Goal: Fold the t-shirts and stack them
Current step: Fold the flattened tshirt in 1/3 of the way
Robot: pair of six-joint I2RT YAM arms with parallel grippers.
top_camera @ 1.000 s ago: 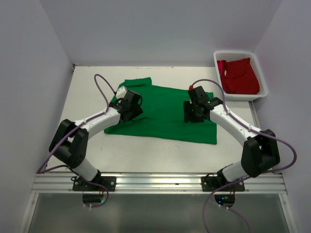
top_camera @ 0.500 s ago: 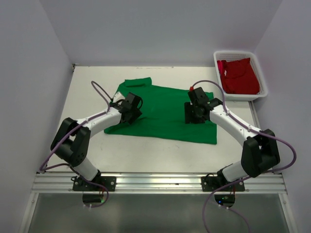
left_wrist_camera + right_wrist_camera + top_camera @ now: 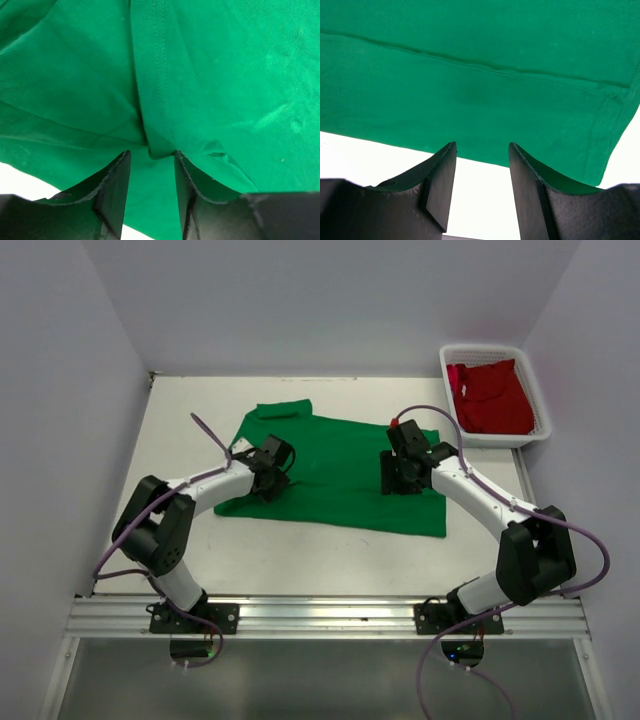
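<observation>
The bright green t-shirt (image 3: 335,470) lies spread flat mid-table. My left gripper (image 3: 272,468) is low over its left part. In the left wrist view that gripper (image 3: 151,154) stands open, and the end of a folded, stitched band of green cloth (image 3: 159,145) sits right at the fingertips (image 3: 120,175). My right gripper (image 3: 398,476) is over the shirt's right part. In its wrist view it (image 3: 482,145) is open with bare white table between the fingers and the shirt's hem edge (image 3: 485,160) just past the tips. The red t-shirt (image 3: 492,395) lies crumpled in the basket.
A white mesh basket (image 3: 545,405) stands at the back right corner of the table. White walls close in the left, back and right sides. Bare white tabletop (image 3: 320,555) runs between the shirt and the arm bases.
My left gripper has slid slightly towards the near edge over the green shirt, and its jaws have narrowed a little. The right gripper has barely moved.
</observation>
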